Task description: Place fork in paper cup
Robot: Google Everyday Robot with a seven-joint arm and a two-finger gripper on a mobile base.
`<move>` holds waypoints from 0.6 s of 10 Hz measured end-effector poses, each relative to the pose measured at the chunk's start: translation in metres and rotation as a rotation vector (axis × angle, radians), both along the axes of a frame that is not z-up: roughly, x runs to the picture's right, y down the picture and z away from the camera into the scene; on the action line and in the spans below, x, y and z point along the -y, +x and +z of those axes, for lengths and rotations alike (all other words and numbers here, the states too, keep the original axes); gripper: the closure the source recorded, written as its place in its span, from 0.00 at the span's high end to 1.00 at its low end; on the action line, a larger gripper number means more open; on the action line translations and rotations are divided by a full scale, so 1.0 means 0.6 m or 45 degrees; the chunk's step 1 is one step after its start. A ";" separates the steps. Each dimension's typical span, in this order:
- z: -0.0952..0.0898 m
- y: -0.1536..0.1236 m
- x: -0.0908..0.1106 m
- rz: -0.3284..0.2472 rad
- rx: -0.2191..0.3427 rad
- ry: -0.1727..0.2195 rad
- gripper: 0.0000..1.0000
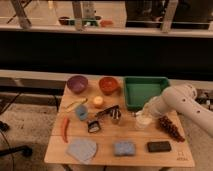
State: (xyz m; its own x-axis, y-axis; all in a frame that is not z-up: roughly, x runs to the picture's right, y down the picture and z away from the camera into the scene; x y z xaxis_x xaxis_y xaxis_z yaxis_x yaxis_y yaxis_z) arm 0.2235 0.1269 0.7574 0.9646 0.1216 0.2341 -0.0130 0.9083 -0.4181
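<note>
Left section of the tabletop (pixel 57 150): a red chili (pixel 64 129), a purple bowl (pixel 77 83) and a grey-blue cloth (pixel 81 149) lie well apart from the work zone.

Centre: an orange bowl (pixel 108 85) stands at the rear edge. In front of it, dark metal utensils (pixel 106 112) lie just beside the small grey metal cup (pixel 116 119). Whether the fork is among them cannot be determined.

Right of centre: the paper cup (pixel 143 121) stands upright, mouth up, just in front of the green tray (pixel 145 92), so it can be loaded from above. The pincer (pixel 145 111) hangs directly over its rim, on the white arm (pixel 185 102) reaching in from the right. How far it is open, and whether it holds the fork, cannot be told. Judgement: the insertion step is in hand, and a tilted entry could tip the light cup.

Far right: a dark grape cluster (pixel 170 127) lies near the cup, under the arm.
</note>
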 end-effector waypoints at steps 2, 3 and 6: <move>0.001 0.002 -0.001 0.005 0.000 0.000 0.00; 0.002 0.004 -0.002 0.008 0.000 -0.001 0.00; 0.011 0.005 -0.007 0.013 -0.001 -0.009 0.00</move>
